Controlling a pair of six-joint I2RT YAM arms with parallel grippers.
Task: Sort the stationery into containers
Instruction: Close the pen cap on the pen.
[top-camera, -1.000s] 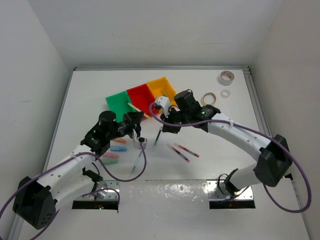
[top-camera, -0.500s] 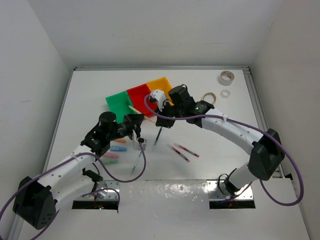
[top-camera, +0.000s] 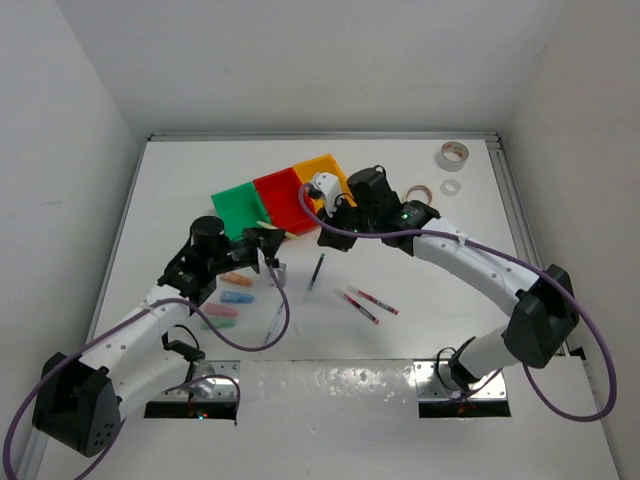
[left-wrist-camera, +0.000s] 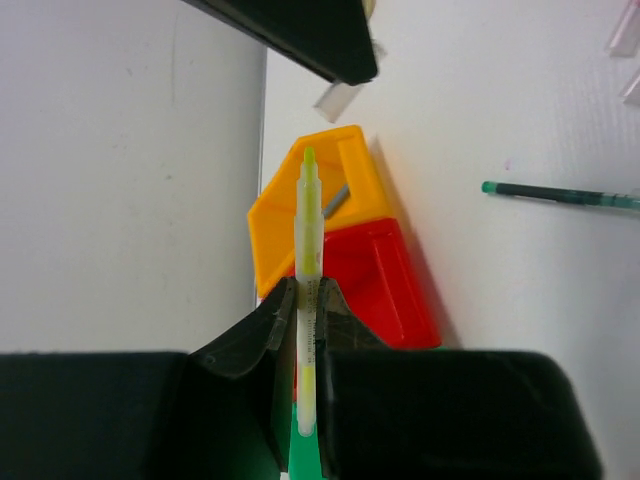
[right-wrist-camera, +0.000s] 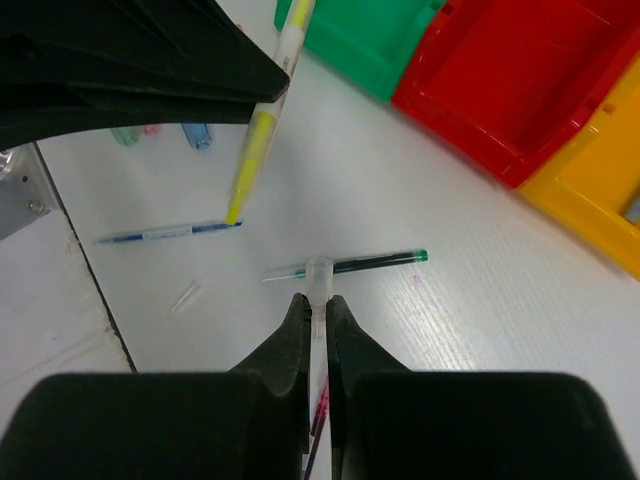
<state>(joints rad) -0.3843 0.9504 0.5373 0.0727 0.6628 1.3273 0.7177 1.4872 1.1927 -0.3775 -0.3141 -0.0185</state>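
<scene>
my left gripper was clamped tight on a slim, round yellow highlighter, held by the near rim of the glossy green bin, toward the table's far edge. only the wrist views showed my right gripper pinched onto 1 thin clear pen; the top view hid it.

The overhead view gives you bright, even light from above: the white worktop carries only faint, soft shadows under the arms, and the glossy strip along the bottom of the frame shows mottled glare. In the wrist views the left hand and right hand fill the lower frame as black, slightly blurred masses, while the worktop beyond is sharp.
</scene>
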